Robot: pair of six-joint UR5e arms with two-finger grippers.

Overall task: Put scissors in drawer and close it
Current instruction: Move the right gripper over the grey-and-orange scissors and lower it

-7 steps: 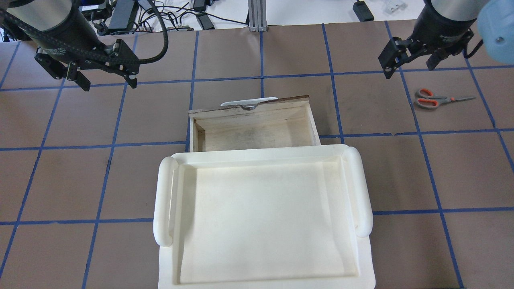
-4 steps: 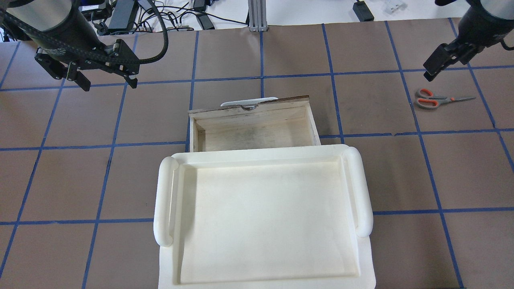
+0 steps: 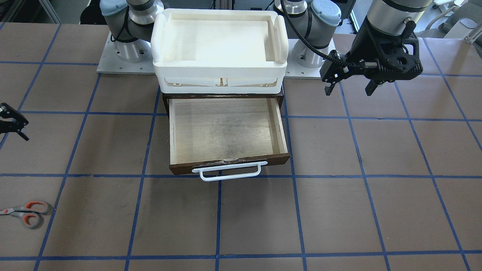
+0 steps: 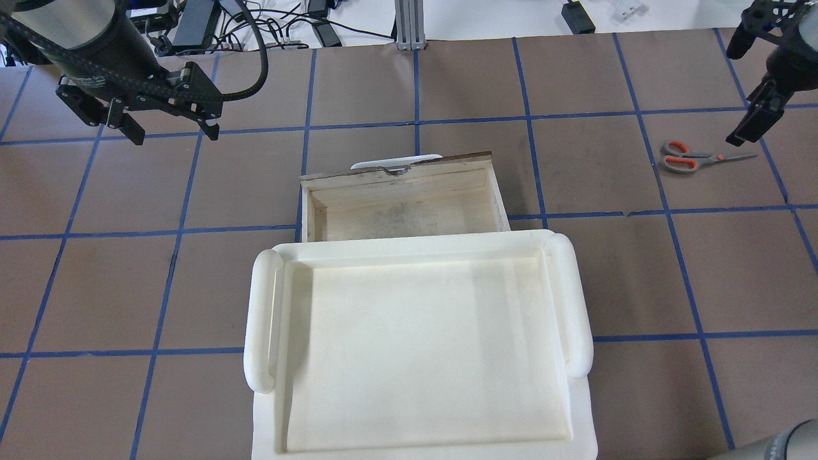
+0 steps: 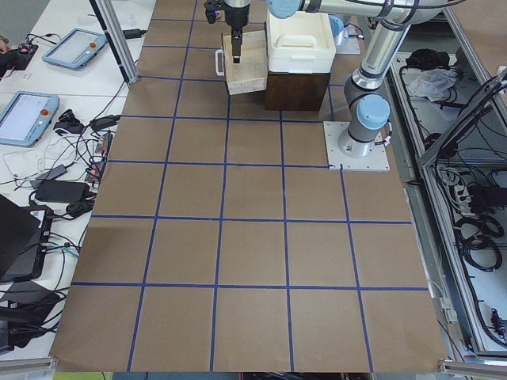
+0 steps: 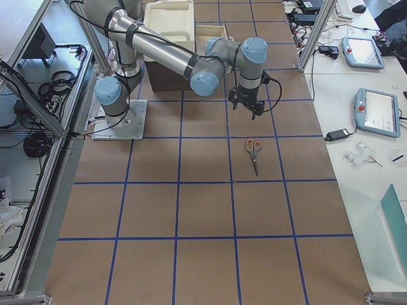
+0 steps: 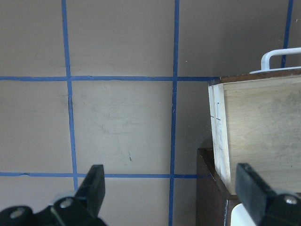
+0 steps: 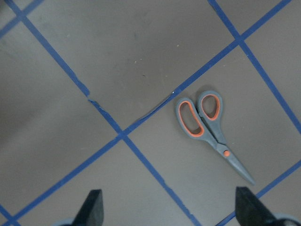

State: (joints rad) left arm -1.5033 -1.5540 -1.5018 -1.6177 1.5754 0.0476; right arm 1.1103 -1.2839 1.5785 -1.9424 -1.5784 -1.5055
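The scissors (image 4: 687, 157) lie flat on the brown table at the far right, apart from everything; they also show in the front view (image 3: 26, 213) and the right wrist view (image 8: 209, 127). The drawer (image 4: 402, 204) is pulled open and empty, its white handle (image 3: 226, 171) pointing away from the robot. My right gripper (image 4: 736, 96) is open and empty and hovers just beyond the scissors' blade end. In its wrist view (image 8: 170, 212) the scissors lie ahead of the fingers, to the right. My left gripper (image 4: 174, 135) is open and empty, hovering left of the drawer (image 7: 263, 127).
A white plastic tray (image 4: 262, 332) sits on top of the dark cabinet that holds the drawer. Blue tape lines grid the brown table. Cables and power bricks (image 4: 192, 22) lie beyond the table's far edge.
My right gripper has moved right and turned, from left of the scissors to beside their blade end. The left arm, the scissors and the drawer have not moved.
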